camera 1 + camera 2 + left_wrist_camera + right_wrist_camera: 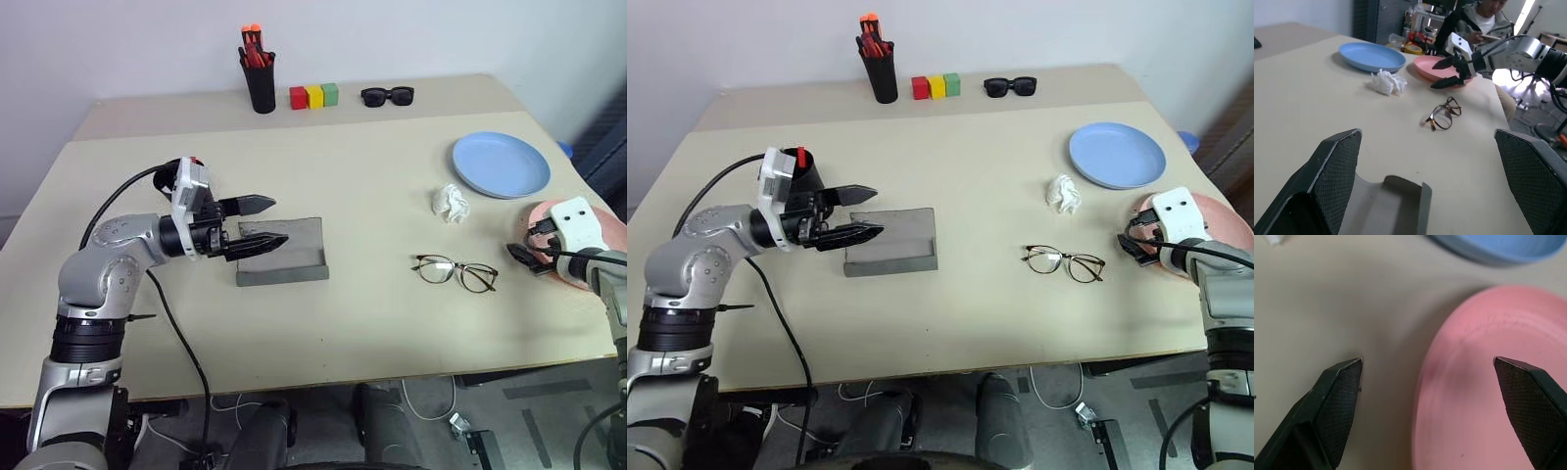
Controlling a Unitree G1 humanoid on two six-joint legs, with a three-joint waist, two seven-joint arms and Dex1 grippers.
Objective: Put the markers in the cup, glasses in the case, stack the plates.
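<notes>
The left claw (858, 213) hangs over the grey case (892, 241), fingers spread wide and holding nothing, pointing level toward the counter's right side. It sits just above the case's left end, which fits an arm that has finished with the case or is waiting there. Behind its wrist stands the black cup (806, 175) with a red marker (800, 156) sticking up out of it, so the marker step looks done.

The case lies open near the middle of the counter's left half, its long axis roughly parallel to the front edge, its raised wall along the front side (the hollow looks empty, though the claw hides part of it).

The glasses (455, 271) lie flat between the case and the right edge, nearer the front edge, temples folded and lenses facing the front. Their long axis runs nearly along the front edge, much like the case's, so little turning should be needed to lay them in.

The right claw (1425, 396) is spread wide too and straddles the near rim of the pink plate (1484, 382) at the counter's right edge, gripping nothing yet; this looks like a line-up to pinch that rim. The blue plate (501, 164) rests toward the far right corner, just beside the pink one, with a crumpled tissue (450, 203) next to it.
</notes>
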